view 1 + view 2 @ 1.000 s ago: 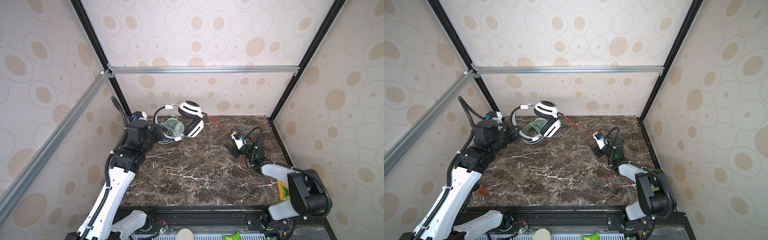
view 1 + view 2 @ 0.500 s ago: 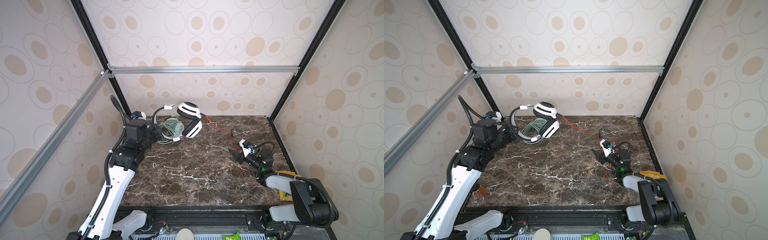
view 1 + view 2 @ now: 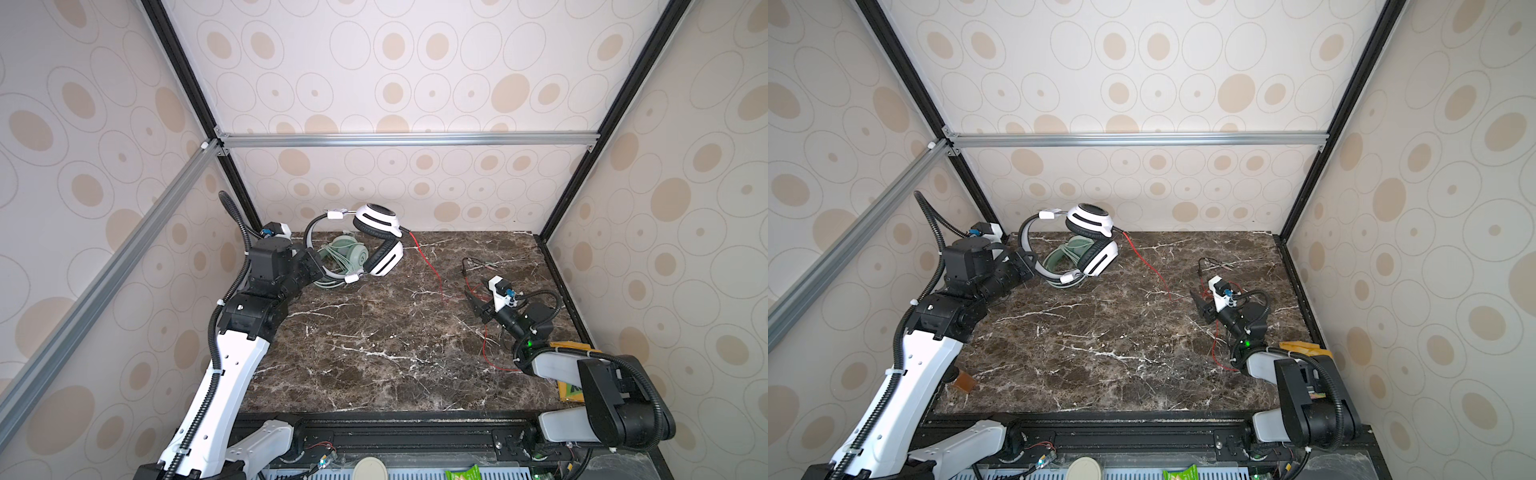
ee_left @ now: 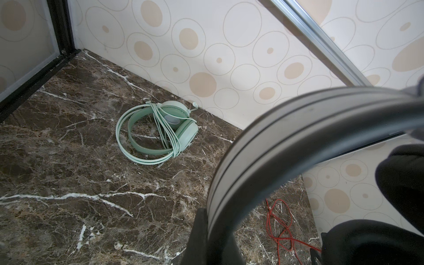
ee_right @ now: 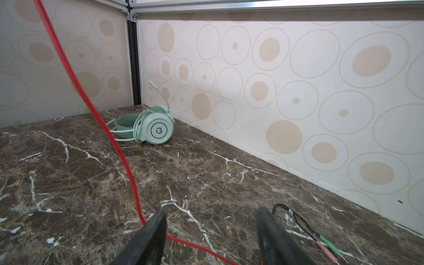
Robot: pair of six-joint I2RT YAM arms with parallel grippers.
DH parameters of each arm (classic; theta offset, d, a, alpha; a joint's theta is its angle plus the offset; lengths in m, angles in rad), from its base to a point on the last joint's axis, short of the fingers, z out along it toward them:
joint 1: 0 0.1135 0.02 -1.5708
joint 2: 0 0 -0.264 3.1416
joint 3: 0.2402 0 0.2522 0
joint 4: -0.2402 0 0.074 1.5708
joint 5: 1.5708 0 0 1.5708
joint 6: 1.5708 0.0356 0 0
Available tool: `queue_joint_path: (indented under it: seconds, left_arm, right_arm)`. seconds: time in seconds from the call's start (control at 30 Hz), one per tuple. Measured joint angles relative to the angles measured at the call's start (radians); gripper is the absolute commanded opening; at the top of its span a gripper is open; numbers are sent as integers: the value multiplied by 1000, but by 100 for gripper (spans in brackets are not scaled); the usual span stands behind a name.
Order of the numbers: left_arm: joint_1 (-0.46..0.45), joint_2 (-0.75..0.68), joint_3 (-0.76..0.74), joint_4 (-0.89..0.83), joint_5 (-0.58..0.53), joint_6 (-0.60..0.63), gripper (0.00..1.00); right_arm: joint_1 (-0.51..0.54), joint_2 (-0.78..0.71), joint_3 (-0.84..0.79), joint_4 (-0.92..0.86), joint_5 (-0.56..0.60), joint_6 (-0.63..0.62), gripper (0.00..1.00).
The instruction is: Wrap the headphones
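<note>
Left jaws are clamped on the headband of the white-and-black headset (image 3: 376, 216), upper left. Right jaws stand apart over the thin red cable (image 5: 112, 142) on the brown marble worktop (image 3: 374, 332).

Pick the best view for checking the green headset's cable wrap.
Left wrist: the green headset lies fully in view, cable looped across its band. Right wrist shows it side-on, loops partly hidden. In both top views the white headset covers part of it.
</note>
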Motion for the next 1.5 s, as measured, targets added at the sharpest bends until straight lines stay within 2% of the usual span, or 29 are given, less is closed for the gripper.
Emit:
queue_joint_path:
  seconds: [0.23, 0.5, 0.8, 1.03, 1.07, 1.2, 1.37, 1.4, 1.5]
  left_arm:
    - [3, 10, 17, -3, 11, 0, 0]
    - [8, 13, 47, -8, 14, 1, 0]
    - [16, 35, 105, -11, 38, 0, 0]
    - [17, 42, 116, -10, 74, -11, 0]
    - [17, 42, 116, -10, 81, -15, 0]
    - [17, 42, 116, -10, 97, -29, 0]
    - [21, 43, 116, -10, 111, -40, 0]
    - [22, 44, 116, -10, 113, -43, 0]
    - [23, 47, 116, -10, 120, -53, 0]
  right_arm:
    - [0, 118, 117, -90, -182, 12, 59]
    - [0, 162, 145, -167, -304, 4, 58]
    - [47, 100, 188, -387, -276, -113, 57]
    - [69, 103, 217, -449, -237, -153, 58]
    - [69, 105, 225, -453, -233, -153, 56]
    - [69, 116, 262, -456, -232, -153, 39]
    - [70, 121, 269, -454, -250, -144, 35]
    - [71, 121, 266, -452, -256, -141, 30]
    - [77, 121, 254, -447, -272, -132, 7]
